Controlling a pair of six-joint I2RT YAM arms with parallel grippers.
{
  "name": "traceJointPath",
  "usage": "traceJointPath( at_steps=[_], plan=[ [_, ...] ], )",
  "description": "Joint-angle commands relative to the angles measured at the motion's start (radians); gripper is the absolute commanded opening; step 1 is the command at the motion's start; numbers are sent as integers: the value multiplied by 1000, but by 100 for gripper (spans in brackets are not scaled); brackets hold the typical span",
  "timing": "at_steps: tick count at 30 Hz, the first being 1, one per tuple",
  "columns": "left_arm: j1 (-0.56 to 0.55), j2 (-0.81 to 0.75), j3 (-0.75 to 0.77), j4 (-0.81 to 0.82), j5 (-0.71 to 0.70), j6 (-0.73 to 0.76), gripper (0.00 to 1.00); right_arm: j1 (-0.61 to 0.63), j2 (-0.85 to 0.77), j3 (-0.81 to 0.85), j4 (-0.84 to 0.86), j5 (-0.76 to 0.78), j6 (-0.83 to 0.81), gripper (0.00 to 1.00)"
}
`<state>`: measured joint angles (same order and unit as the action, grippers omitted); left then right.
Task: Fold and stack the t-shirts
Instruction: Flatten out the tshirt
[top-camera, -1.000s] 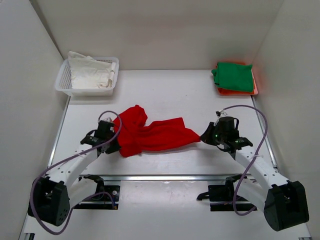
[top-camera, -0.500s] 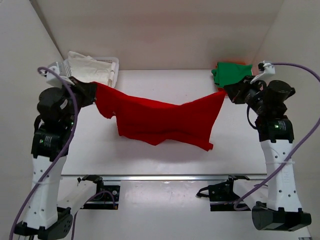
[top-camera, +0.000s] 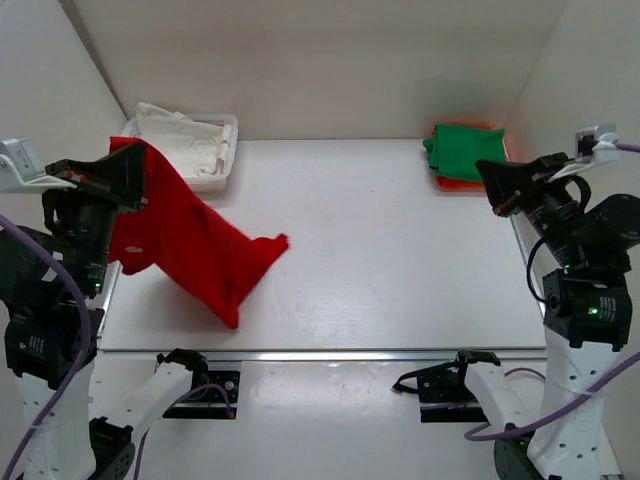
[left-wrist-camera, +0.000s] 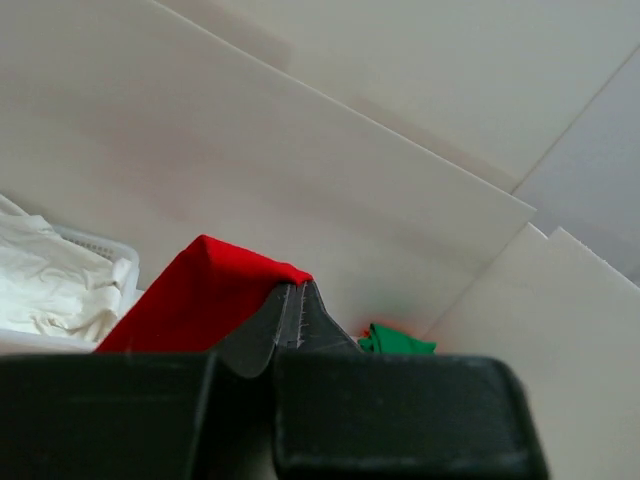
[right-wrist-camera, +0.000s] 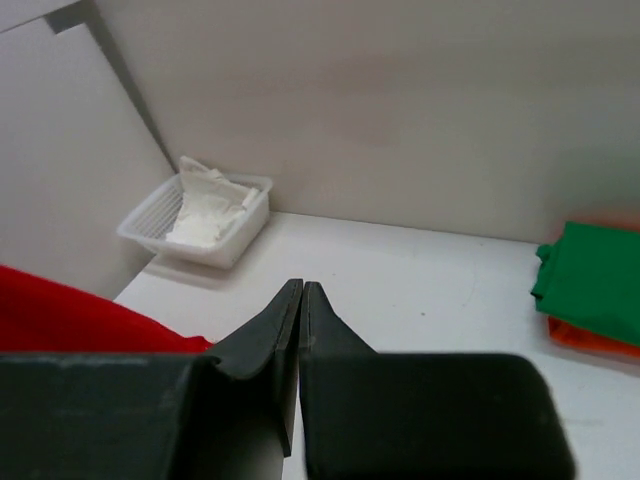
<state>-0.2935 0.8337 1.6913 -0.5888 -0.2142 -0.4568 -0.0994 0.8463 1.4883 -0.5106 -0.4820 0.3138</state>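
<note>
My left gripper (top-camera: 125, 168) is raised at the far left and shut on the red t-shirt (top-camera: 195, 250), which hangs from it down to the table. In the left wrist view the red cloth (left-wrist-camera: 200, 300) drapes over my closed fingertips (left-wrist-camera: 296, 292). My right gripper (top-camera: 492, 183) is raised at the right, shut and empty; its fingertips (right-wrist-camera: 300, 290) meet with nothing between them. The red shirt's edge shows at the lower left of the right wrist view (right-wrist-camera: 80, 320). The folded green t-shirt (top-camera: 465, 152) lies on the orange one (top-camera: 505, 183) at the back right.
A white basket (top-camera: 128, 170) with white cloth (top-camera: 185, 140) stands at the back left, just behind my left gripper. White walls close in the table on three sides. The metal rail (top-camera: 320, 355) runs along the near edge.
The right gripper has let go of the red shirt, which no longer spans both arms and now hangs from the left gripper alone. Both arms have risen and moved outward.
</note>
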Motion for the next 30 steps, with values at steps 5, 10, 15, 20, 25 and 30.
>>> traceJointPath(
  at_steps=[5,10,15,20,25,30],
  plan=[
    [53,-63,-261,32,137,-68,0,340,26,-538,144,9,70,0],
    [57,-117,-396,21,139,-65,0,682,262,-709,398,184,149,0],
    [37,-168,-417,-38,-11,-17,0,785,595,-587,639,82,225,9],
    [31,-252,-455,-49,-183,-20,0,845,914,-292,704,4,277,34],
    [-19,-317,-427,-69,-390,30,0,903,1294,164,644,-60,340,36],
    [-53,-372,-452,-62,-445,53,0,987,1583,587,410,-44,315,47]
  ],
)
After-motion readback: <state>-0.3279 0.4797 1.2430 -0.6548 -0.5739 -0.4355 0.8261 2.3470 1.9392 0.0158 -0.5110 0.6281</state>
